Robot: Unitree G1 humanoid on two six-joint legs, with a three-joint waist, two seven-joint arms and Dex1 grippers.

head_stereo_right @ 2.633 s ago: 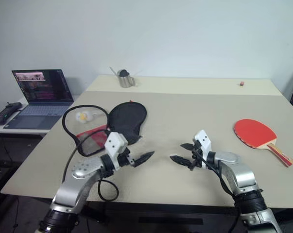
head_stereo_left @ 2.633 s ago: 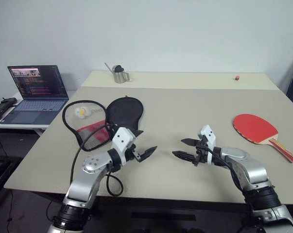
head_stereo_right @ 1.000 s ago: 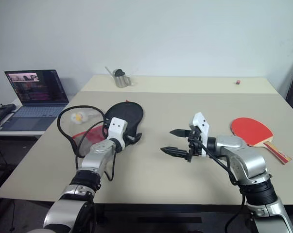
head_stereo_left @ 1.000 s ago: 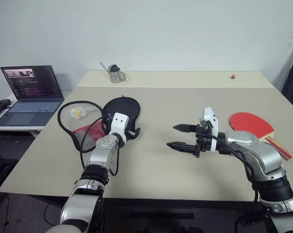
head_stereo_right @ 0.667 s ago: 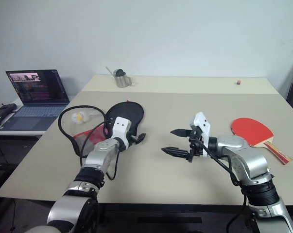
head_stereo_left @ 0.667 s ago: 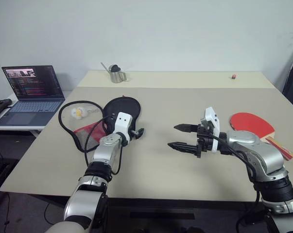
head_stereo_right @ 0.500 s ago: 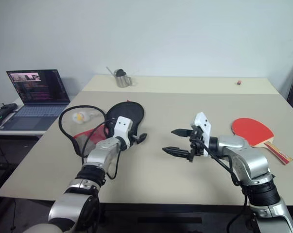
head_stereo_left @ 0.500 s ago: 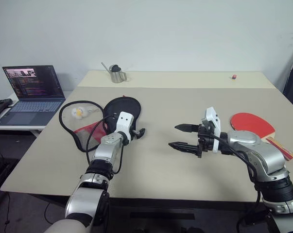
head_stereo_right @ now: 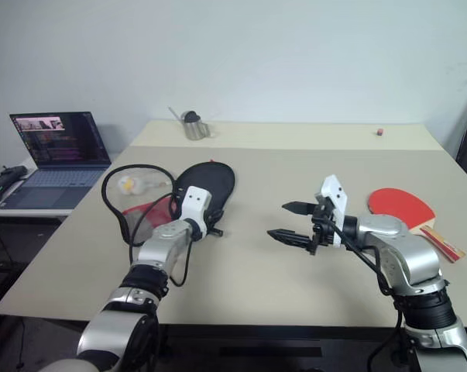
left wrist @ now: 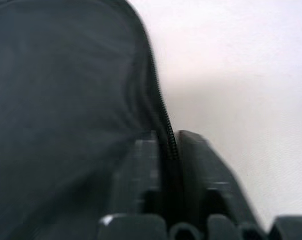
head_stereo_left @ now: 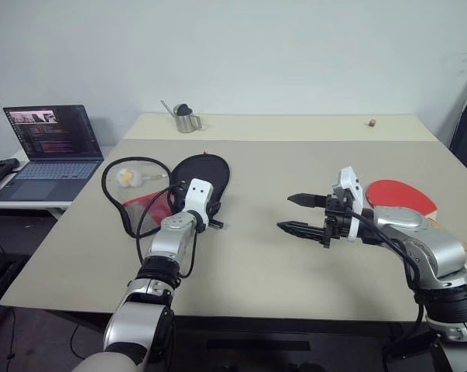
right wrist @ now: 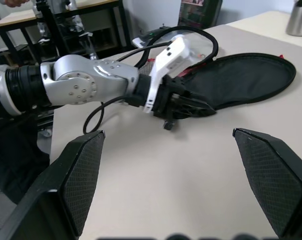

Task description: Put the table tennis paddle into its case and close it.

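Left gripper (left wrist: 168,150) pinches the open case (head_stereo_left: 202,172) by its zipper edge, steadying it; right gripper (head_stereo_left: 301,213) hovers spread wide, paddle (head_stereo_left: 400,194) unloaded.

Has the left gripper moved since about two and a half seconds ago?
Yes. The left gripper went forward across the table to the case edge, now shut on it.

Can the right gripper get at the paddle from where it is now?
Probably yes. The right gripper is open and holds nothing, and the paddle lies flat on the table just beyond that arm, with nothing on it. The gripper points away from it, so it must turn back.
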